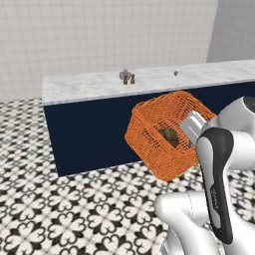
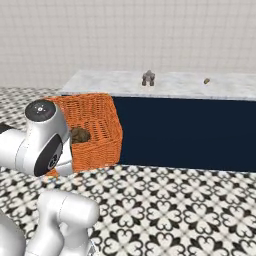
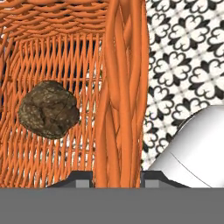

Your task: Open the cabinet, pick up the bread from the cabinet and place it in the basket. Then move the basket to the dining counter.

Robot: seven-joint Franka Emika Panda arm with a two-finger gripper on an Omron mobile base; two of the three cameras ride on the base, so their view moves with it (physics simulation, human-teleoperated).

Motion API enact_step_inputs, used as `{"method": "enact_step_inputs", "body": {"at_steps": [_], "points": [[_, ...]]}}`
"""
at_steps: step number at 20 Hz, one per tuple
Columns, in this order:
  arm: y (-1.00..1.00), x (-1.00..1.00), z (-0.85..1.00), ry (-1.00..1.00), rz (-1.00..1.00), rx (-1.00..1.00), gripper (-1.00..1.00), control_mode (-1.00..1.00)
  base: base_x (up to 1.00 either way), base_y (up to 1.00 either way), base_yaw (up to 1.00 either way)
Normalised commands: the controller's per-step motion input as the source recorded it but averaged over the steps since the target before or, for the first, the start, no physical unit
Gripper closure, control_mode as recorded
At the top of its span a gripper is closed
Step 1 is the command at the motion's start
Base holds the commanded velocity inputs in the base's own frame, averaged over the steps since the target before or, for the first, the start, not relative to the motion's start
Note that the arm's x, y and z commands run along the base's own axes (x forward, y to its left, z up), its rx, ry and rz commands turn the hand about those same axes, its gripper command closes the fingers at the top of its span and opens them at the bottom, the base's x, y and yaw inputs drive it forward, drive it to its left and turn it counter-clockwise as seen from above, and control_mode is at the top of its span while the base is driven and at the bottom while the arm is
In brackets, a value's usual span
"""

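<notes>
The orange woven basket is hanging off the floor in front of the dining bench, tilted in the left base view with one corner dipping toward the patterned floor tiles. It is sitting lower than the marbled top and is overlapping the plain navy base in both base views; it is not resting on the slab.

The gripper is clamping the basket's thick rim. In the hand view the braided wall is running straight up between the two dark fingertips, one on either side of it, so the jaws are closed on the basket wall.

The bread, a rough brown lump, is lying inside the basket on its mesh bottom, near the gripped wall but apart from it. It is also showing as a dark patch through the basket's mouth in the left base view and the right base view.

On the marbled top, a small grey-brown object is standing near the middle, and a smaller brown speck is lying well apart from it. What either is cannot be determined.
</notes>
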Motion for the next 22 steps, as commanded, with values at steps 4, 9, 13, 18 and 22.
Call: {"method": "enact_step_inputs", "body": {"at_steps": [4,9,13,18,22], "points": [[0.00,0.00,0.00,0.00,0.00,0.00,1.00,1.00,1.00,0.22,0.13],[0.00,0.00,0.00,0.00,0.00,0.00,1.00,1.00,1.00,0.12,0.14],[0.00,0.00,0.00,0.00,0.00,0.00,1.00,1.00,1.00,-0.02,0.33],[0.00,0.00,0.00,0.00,0.00,0.00,1.00,1.00,0.89,-0.26,0.31],[0.00,0.00,0.00,0.00,0.00,0.00,1.00,1.00,0.87,0.23,-0.01]]}}
